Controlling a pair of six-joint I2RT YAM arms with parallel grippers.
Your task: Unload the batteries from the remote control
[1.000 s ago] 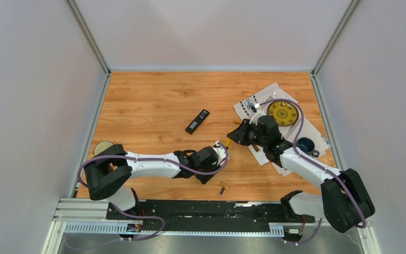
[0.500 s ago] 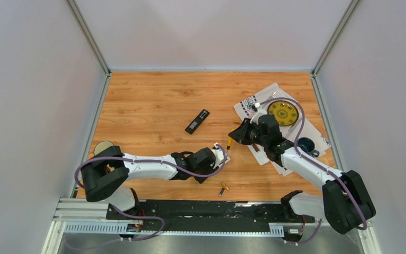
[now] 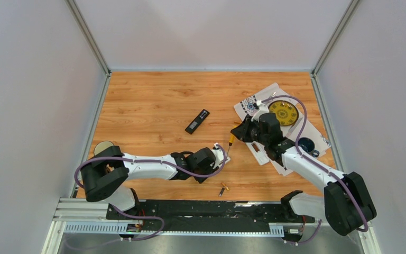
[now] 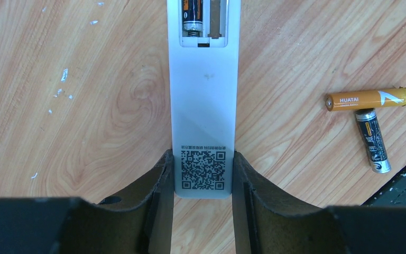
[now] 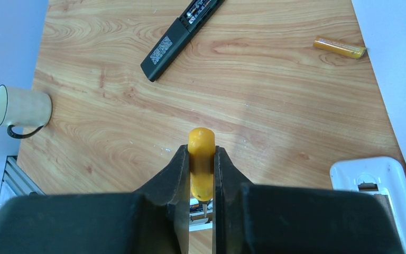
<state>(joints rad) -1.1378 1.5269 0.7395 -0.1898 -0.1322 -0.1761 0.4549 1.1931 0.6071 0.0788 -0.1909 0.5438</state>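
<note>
Though the left gripper (image 4: 203, 159) clamps the white remote (image 4: 203, 95), it may slip
right gripper (image 5: 201, 151), clenched on the screwdriver (image 5: 201, 138) — tip seemingly at the battery bay — could lever it loose

white remote (image 4: 203, 106) 1 | black remote (image 5: 182, 34) 1 | loose batteries (image 4: 367, 99) (image 4: 372, 140) (image 5: 338, 46) 3 | screwdriver (image 5: 201, 159) 1 | cream mug (image 5: 21, 107) 1

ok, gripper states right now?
left gripper: fingers closed on the white remote.
right gripper: fingers closed on the yellow-handled screwdriver.
</note>
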